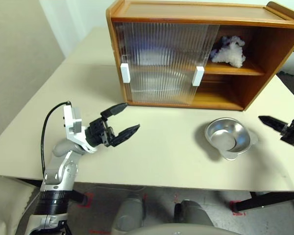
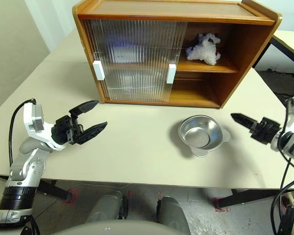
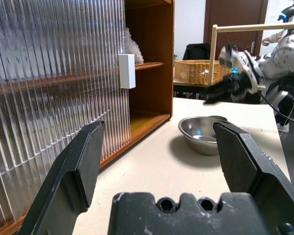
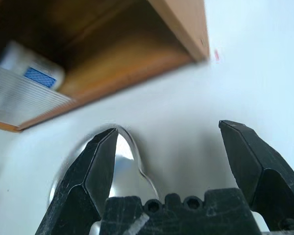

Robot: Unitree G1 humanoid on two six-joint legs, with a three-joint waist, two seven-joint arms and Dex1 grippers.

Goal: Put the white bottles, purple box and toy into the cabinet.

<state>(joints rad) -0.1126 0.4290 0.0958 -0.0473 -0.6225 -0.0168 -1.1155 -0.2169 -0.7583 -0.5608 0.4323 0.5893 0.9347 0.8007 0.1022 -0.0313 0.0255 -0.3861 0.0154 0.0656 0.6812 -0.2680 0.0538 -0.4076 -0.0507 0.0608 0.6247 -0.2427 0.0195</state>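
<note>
The table (image 1: 152, 152) is wide and pale beige, and everything stands on it. At its far side stands the cabinet (image 1: 196, 12) of orange-brown wood. Its two ribbed sliding doors (image 1: 161, 63) with white handles (image 1: 198, 76) cover the left part, and the right part is open.

On the inner shelf, in the open right part, sits the toy (image 1: 229, 51), white and fluffy, with a small red spot on it. Behind the ribbed doors there are pale shapes, one on the upper level and one on the lower. In the right wrist view, a white bottle (image 4: 32, 66) with a blue-and-white label stands on the cabinet floor, just behind the edge of a door. The upper shape has a bluish-purple tone, so it is possibly the purple box (image 1: 142, 55), but through the ribbed panel I cannot be sure.

In front of the open part of the cabinet, apart from it, a shiny metal bowl (image 1: 228, 137) rests on the table with nothing inside.

The left gripper (image 1: 122, 122) hovers over the table at the left, in front of the closed doors, its two black fingers spread wide and holding nothing. The right gripper (image 2: 242, 120) is at the right edge, just beside the bowl and not touching it; its jaws also stand wide apart and are empty.
</note>
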